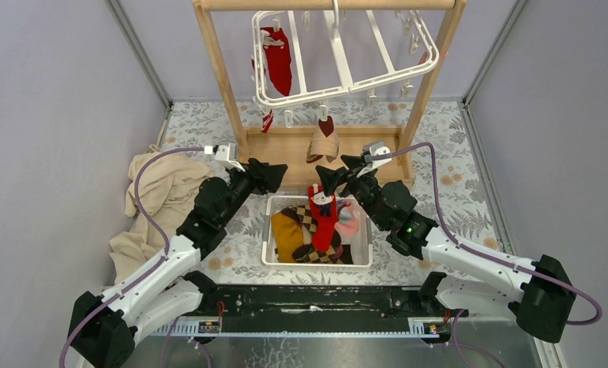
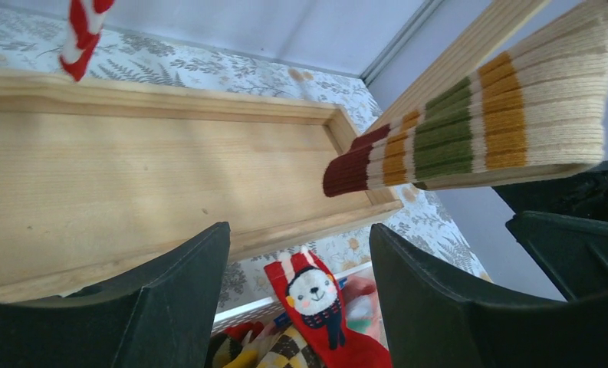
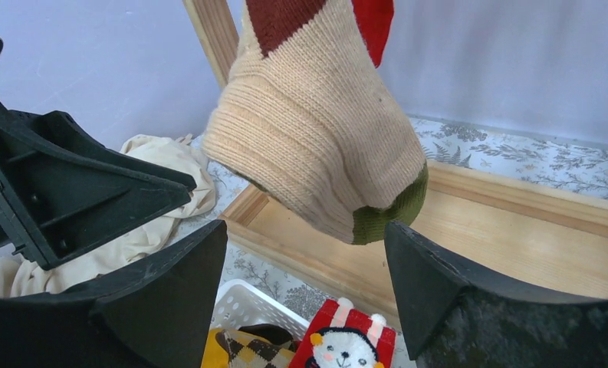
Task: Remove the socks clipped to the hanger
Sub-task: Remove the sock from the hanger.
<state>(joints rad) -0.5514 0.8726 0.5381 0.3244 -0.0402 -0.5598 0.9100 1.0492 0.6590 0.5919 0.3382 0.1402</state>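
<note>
Fern-printed tablecloth (image 1: 454,153) covers the bench, and a wooden rack (image 1: 222,77) stands at the far side of it. The white hanger (image 1: 346,73) hooks onto the rack's top bar, high above both sets of fingers. A red sock (image 1: 279,57) is clipped on the hanger's left side, with a red-and-white striped sock (image 1: 267,121) lower down, well above and beyond the left gripper (image 2: 299,238). That gripper's fingers stand apart with nothing between them. A tan sock (image 3: 316,130) dangles from a front clip, just above and beyond the gap of the right gripper (image 3: 304,234), whose fingers are also spread wide and not pinching it. From the left fingers this sock sits up and to the right (its banded cuff shows there). Below and nearer the robot than both pairs of fingertips is a white basket (image 1: 268,230) holding a heap of loose socks (image 1: 323,215). A cream cloth (image 1: 159,195) lies off to the left of the left fingers.
</note>
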